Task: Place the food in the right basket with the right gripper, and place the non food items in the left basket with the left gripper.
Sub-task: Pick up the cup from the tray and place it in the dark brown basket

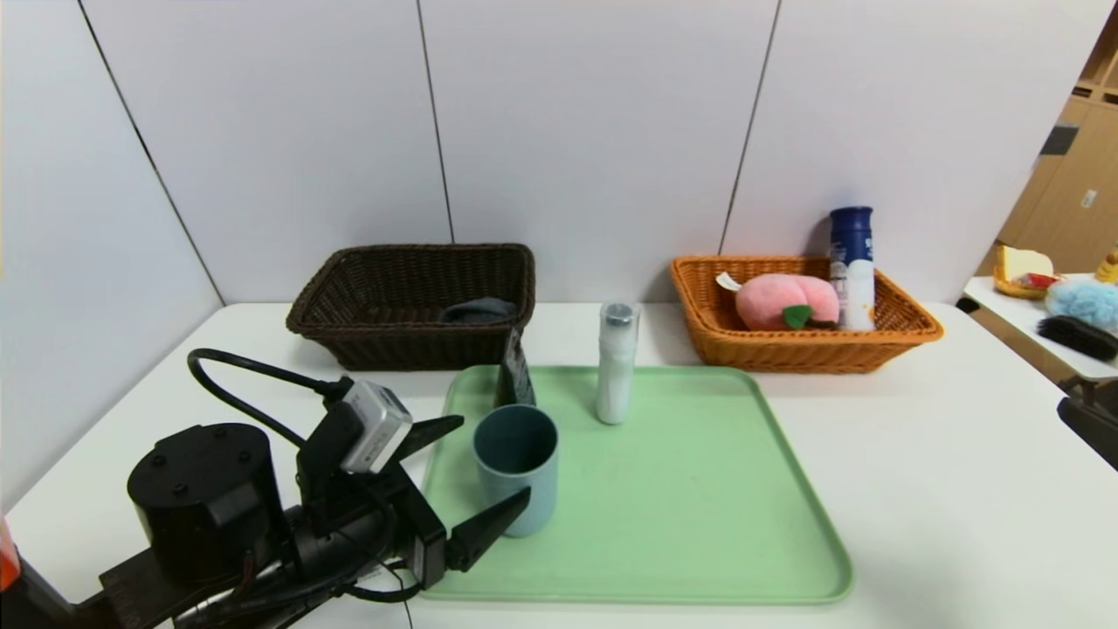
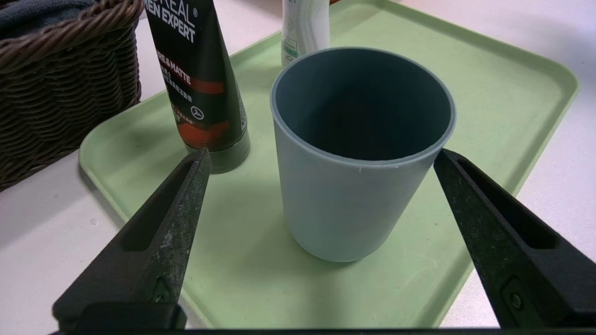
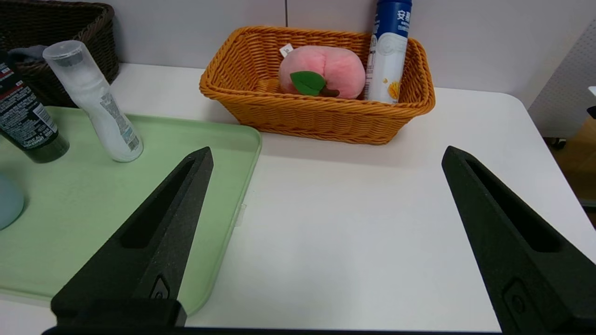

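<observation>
Head view: white table bears green tray, grey wall panels behind

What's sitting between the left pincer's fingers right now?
The grey-blue cup, upright on the green tray, stands between the open left pincer's fingers, untouched; the left wrist view shows it.

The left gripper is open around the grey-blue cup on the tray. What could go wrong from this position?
1. The left gripper is open with a finger on each side of the grey-blue cup; an uneven close could tip the cup.
2. The black tube stands upright close beside one finger, and the slim white bottle stands just beyond; a sideways sweep toward the dark brown basket might knock them over.
</observation>
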